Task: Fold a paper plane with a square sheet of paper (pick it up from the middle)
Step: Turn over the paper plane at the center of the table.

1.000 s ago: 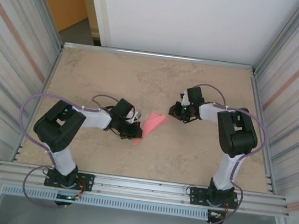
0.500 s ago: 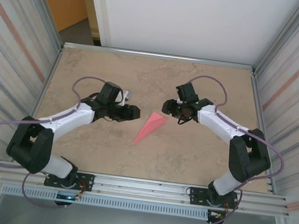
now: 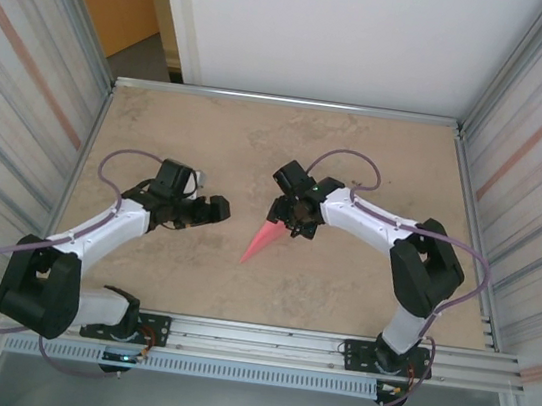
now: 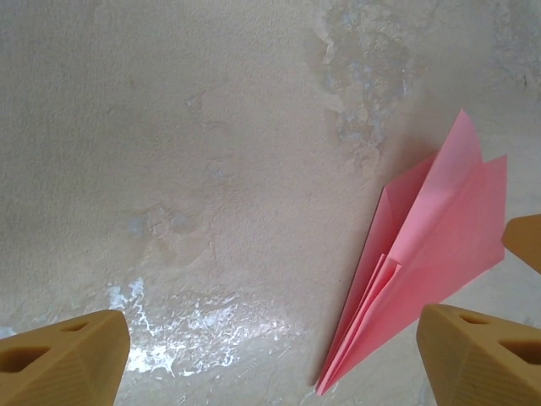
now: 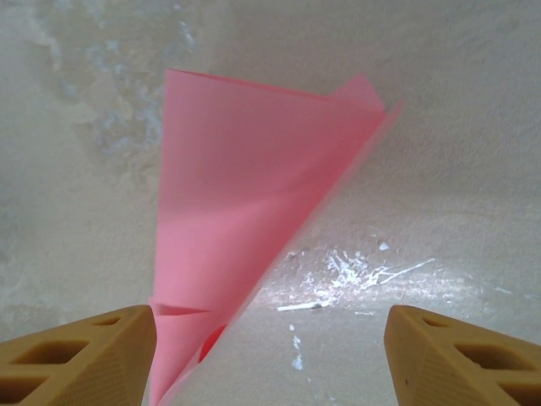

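Observation:
The pink sheet of paper lies flat on the table as a folded paper plane (image 3: pixel 260 242), a slim dart with its tip toward the near left. My right gripper (image 3: pixel 286 221) hovers over its wide end, open. In the right wrist view the plane (image 5: pixel 245 220) runs from beside the left finger (image 5: pixel 80 355) away across the table, with the gripper (image 5: pixel 270 359) gaping wide. My left gripper (image 3: pixel 220 208) is open a short way left of the plane, holding nothing. Its wrist view shows the plane (image 4: pixel 431 254) at the right, near the right finger (image 4: pixel 478 355).
The beige stone-patterned table (image 3: pixel 359 296) is fenced by corrugated metal walls left and right and a white panel at the back. An aluminium rail (image 3: pixel 262 341) carrying both arm bases runs along the near edge. Purple cables loop from each arm.
Both grippers have opened and the left one has let the plane go, leaving it on the table. The left arm drew back to the left; the right gripper moved left over the plane's wide end.

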